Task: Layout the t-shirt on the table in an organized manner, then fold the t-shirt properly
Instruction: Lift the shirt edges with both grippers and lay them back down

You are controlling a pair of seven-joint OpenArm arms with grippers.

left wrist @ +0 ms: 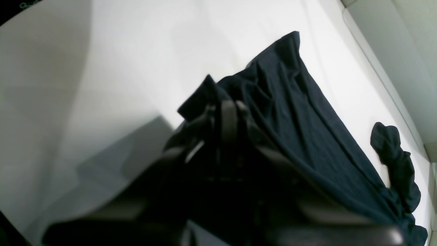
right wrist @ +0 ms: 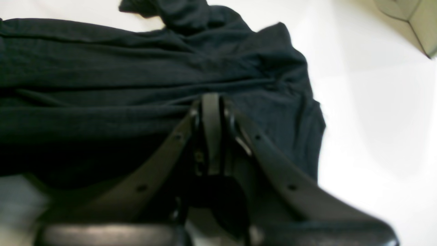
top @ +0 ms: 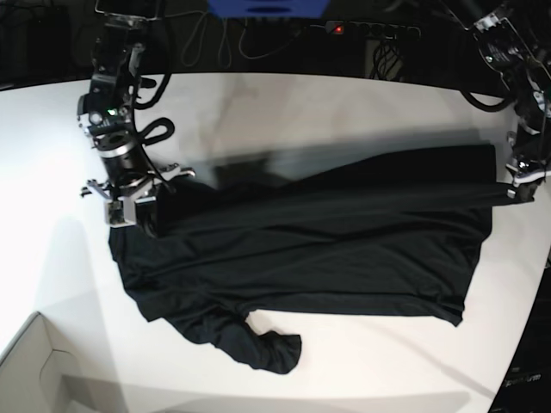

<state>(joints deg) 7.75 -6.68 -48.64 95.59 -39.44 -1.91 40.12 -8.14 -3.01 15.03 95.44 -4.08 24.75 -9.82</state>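
Shirt of black cloth is stretched across the middle of the white surface, its top edge pulled taut between the two arms while the lower body lies wrinkled and one sleeve sits bunched toward the near edge. Left gripper is closed on the cloth near the surface's right edge, and the right gripper is clamped on the cloth near the left edge. Cardboard box pokes in at the near left corner.
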